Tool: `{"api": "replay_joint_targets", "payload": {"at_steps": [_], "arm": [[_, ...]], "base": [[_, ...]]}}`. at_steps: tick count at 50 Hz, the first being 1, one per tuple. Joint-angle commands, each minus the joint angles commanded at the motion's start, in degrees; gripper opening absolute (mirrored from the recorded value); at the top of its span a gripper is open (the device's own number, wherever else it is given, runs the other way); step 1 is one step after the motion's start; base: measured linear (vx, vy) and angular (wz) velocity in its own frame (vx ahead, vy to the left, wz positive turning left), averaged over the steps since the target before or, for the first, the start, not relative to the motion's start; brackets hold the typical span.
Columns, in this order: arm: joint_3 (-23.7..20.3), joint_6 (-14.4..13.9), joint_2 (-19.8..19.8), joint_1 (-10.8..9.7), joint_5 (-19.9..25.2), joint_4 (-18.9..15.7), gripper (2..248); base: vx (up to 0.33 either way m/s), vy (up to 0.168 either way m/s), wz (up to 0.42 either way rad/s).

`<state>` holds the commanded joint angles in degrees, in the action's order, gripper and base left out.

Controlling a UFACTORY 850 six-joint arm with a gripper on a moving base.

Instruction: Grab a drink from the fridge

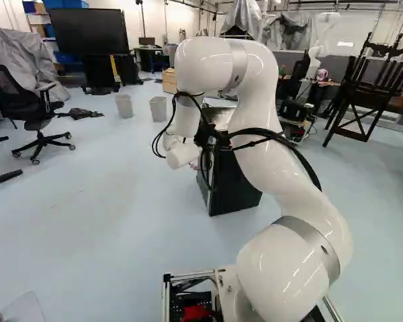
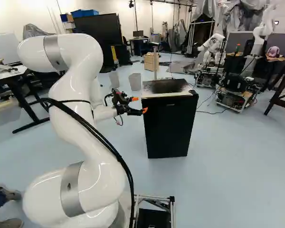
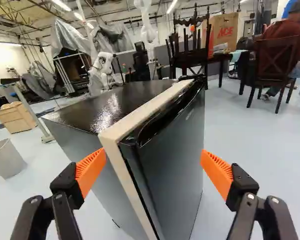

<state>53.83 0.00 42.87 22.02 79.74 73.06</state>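
Over there, the black two-fingered claw (image 2: 139,105) with orange pads (image 3: 90,171) gapes wide open, the boxy black fridge (image 2: 168,128) with pale trim at its twelve o'clock.

2 rear views share the fridge (image 2: 168,128); wrist view faces it closer

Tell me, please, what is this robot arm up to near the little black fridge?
The white robot arm, sent to grab a drink, has its gripper up near the black mini fridge. The orange-padded fingers stand open and hold nothing, with a front corner of the fridge ahead of them. The fridge door looks shut, so the drink is not yet in hand.
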Motion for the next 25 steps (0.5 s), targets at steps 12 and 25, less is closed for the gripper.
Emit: {"api": "replay_joint_targets", "payload": {"at_steps": [12,25], "arm": [[0.26,0.0,0.14,-0.58,0.0,0.17,247],[0.4,0.0,0.22,-1.19,0.0,0.17,247]], "base": [[0.0,0.0,0.0],[0.0,0.0,0.0]]}}
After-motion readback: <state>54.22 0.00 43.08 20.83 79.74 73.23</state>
